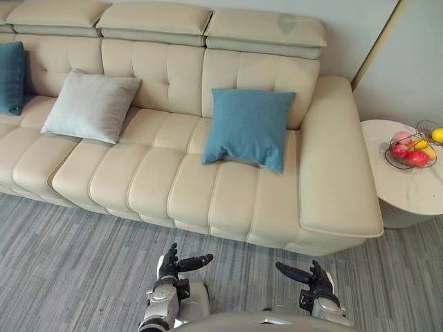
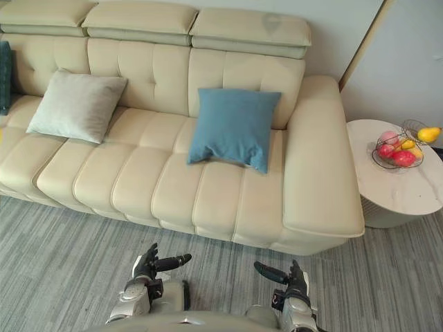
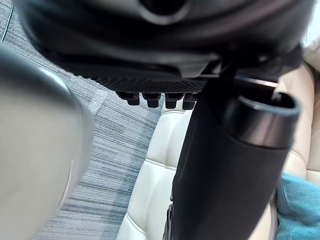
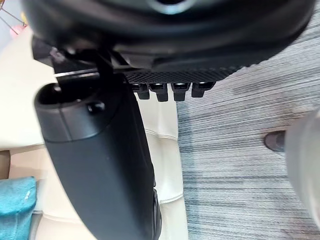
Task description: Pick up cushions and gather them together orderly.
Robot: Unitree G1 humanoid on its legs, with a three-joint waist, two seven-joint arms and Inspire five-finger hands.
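Container: one wire basket [image 1: 410, 151] stands on the round side table [image 1: 408, 190] just beside the sofa's [image 1: 173, 180] right armrest. It holds red, pink and yellow fruit [image 1: 417, 158]. A further yellow fruit [image 2: 429, 133] lies at the basket's outer rim (whether inside it cannot be told).

Cushions, left to right along the sofa:
- Dark teal cushion [image 1: 10, 76], at the sofa's left end, upright against the backrest.
- Grey cushion [image 1: 91, 105], on the sofa's left-middle seat, leaning on the backrest, well apart from the next.
- Blue cushion [image 1: 249, 128], on the sofa's right seat, leaning on the backrest near the armrest.

All three lie apart, not gathered.

Hands: the left hand [image 1: 169, 265] and right hand [image 1: 317, 279] hang over the grey carpet [image 1: 76, 263] in front of the sofa. Both have fingers spread and thumbs out, holding nothing and touching no cushion. Nothing stands between them and the sofa's front edge.
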